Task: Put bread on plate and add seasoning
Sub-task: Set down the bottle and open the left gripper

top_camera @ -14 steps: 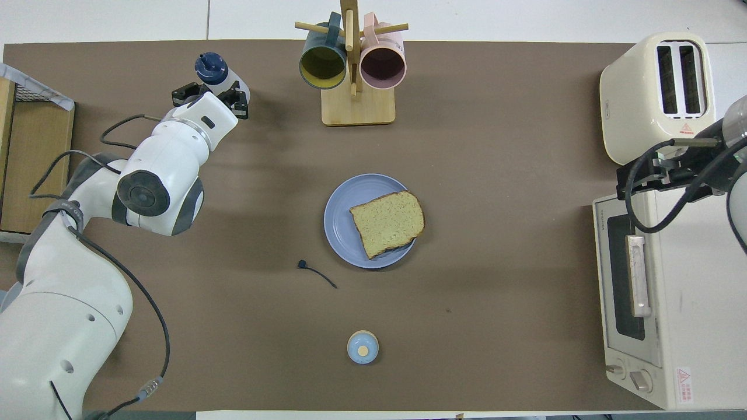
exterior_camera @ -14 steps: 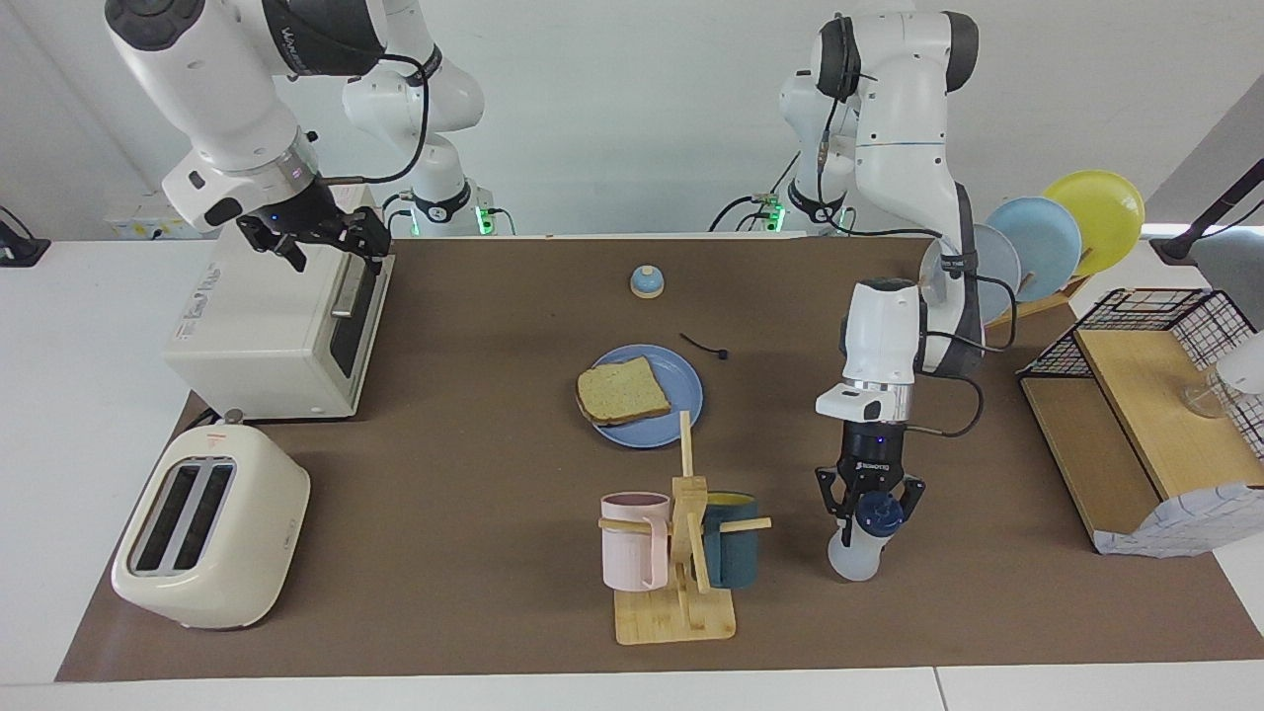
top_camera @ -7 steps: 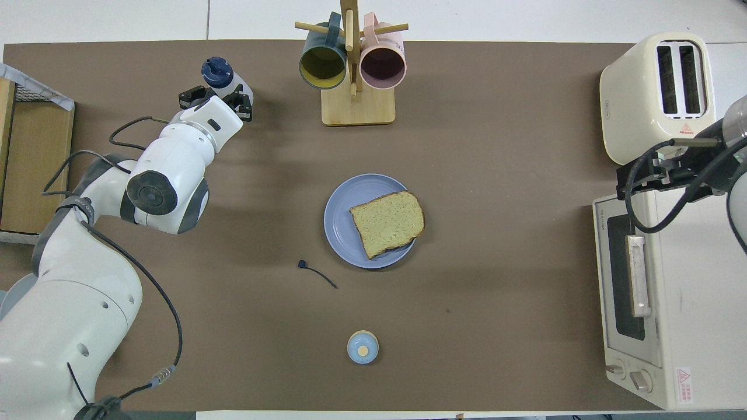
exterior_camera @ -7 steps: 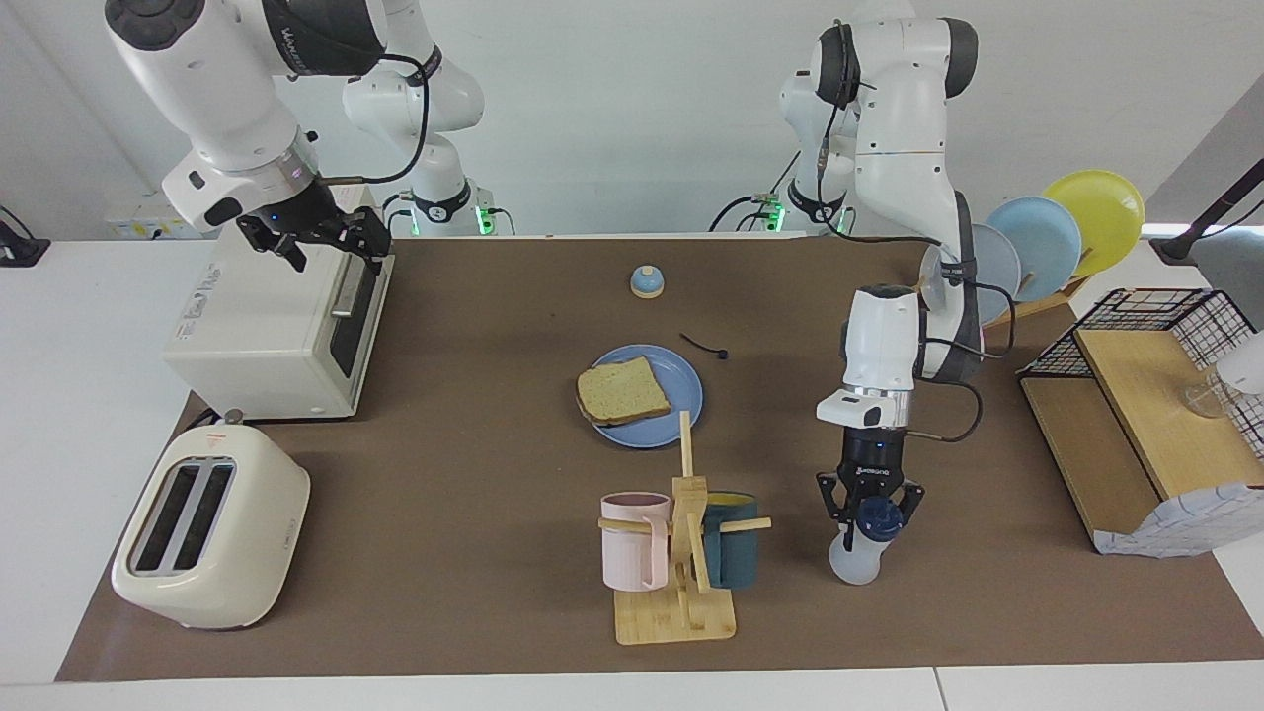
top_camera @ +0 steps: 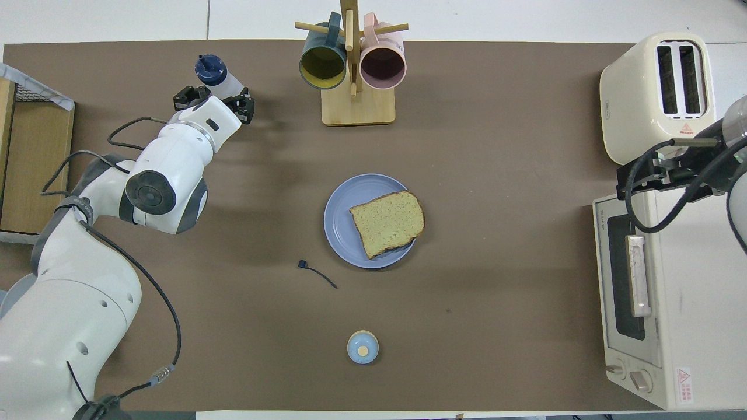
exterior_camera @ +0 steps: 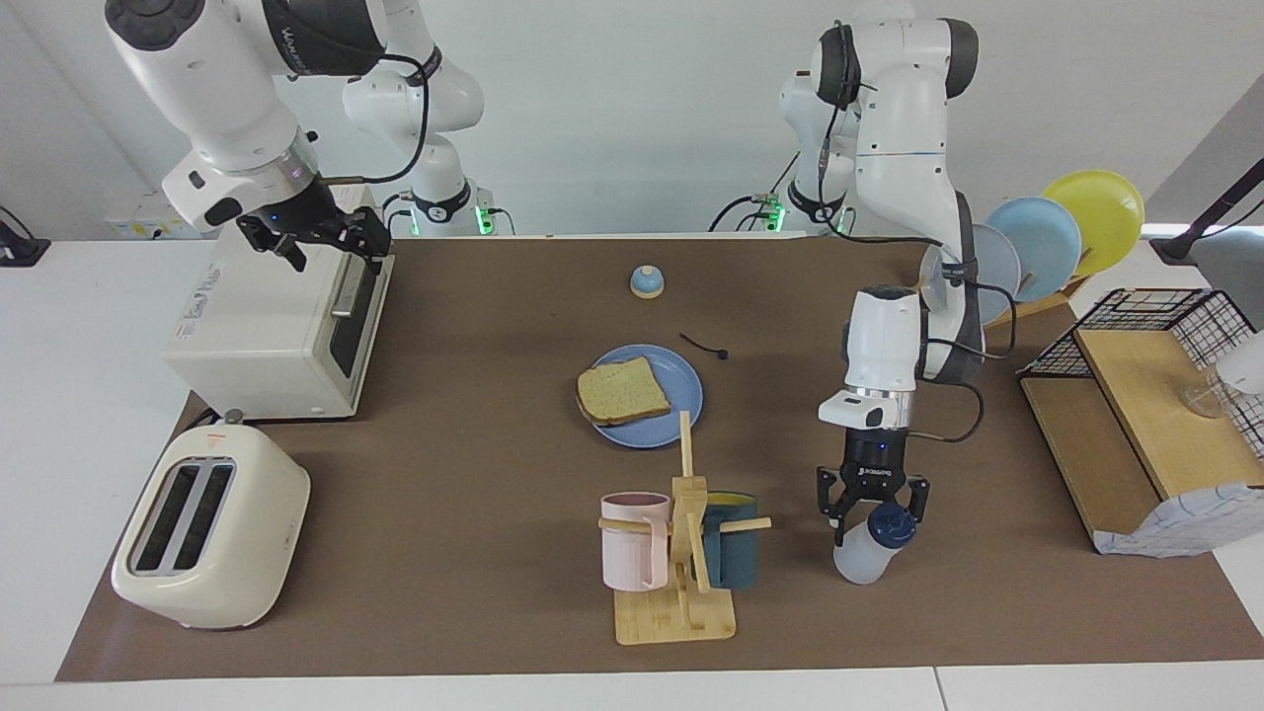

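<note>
Take the plate [top_camera: 341,233] as the hub of a dial, with twelve o'clock pointing away from the robots. Nearest the robots, at about eight o'clock, pale blue plates [exterior_camera: 1037,247] and a yellow plate [exterior_camera: 1094,217] stand on edge in a rack at the left arm's end of the counter [top_camera: 496,146]. At six o'clock sits a small blue-domed knob [top_camera: 362,347] on a wooden base. A short black tie [top_camera: 318,274] lies on the brown mat at seven o'clock, just off the plate's rim. Between three and four o'clock stands a white toaster oven [top_camera: 636,303]. The right gripper [exterior_camera: 334,247] hangs over its top, jaws spread and holding nothing, and that arm waits there. The cornflower-blue plate lies flat mid-counter. The bread [top_camera: 388,221], one toasted slice, rests on it toward the three o'clock side, with one corner overhanging the rim. At two o'clock sits a cream two-slot toaster [top_camera: 656,96]. At twelve o'clock a wooden mug tree [top_camera: 356,105] carries a pink mug [top_camera: 382,63] and a dark teal mug [top_camera: 323,63]. Between ten and eleven o'clock is the seasoning [exterior_camera: 859,558], a translucent squeeze bottle. Its base is on the mat and it leans so that its navy cap [exterior_camera: 892,525] tips toward the left arm's end. The left gripper [exterior_camera: 877,513] is low over it, jaws parted to either side of the bottle. Whether a finger touches the bottle cannot be told.
</note>
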`<move>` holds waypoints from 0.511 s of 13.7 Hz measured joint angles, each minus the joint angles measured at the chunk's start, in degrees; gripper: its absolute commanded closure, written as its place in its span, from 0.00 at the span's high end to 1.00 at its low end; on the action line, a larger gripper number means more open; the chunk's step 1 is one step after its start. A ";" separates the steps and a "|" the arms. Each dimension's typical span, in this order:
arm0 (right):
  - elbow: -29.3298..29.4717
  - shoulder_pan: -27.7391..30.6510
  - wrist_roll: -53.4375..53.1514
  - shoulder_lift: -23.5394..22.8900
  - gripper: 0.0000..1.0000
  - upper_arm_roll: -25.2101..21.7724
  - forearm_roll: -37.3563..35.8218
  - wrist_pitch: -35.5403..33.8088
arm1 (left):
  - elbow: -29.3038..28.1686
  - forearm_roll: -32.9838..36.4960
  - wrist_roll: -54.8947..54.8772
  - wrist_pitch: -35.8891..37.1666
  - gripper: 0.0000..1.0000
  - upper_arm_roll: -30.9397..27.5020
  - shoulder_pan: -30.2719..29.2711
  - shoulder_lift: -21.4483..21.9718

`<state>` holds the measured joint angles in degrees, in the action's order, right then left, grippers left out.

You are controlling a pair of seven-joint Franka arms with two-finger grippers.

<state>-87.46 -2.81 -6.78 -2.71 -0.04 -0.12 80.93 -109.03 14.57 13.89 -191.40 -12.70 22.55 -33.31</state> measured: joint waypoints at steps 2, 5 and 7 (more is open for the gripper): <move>0.00 0.00 0.00 0.00 1.00 0.00 0.00 0.00 | 0.00 0.00 0.00 0.00 0.90 0.03 -0.41 -0.08; 0.00 0.00 0.00 0.00 1.00 0.00 0.00 0.00 | -0.78 0.01 -0.06 -0.46 1.00 0.03 -0.73 -0.26; 0.00 0.00 0.00 0.00 1.00 0.00 0.00 0.00 | -3.12 0.01 -0.76 -2.56 1.00 0.01 -0.84 0.01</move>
<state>-87.46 -2.81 -6.78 -2.71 -0.04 -0.12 80.93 -112.16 14.58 13.14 -193.95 -12.69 21.70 -33.30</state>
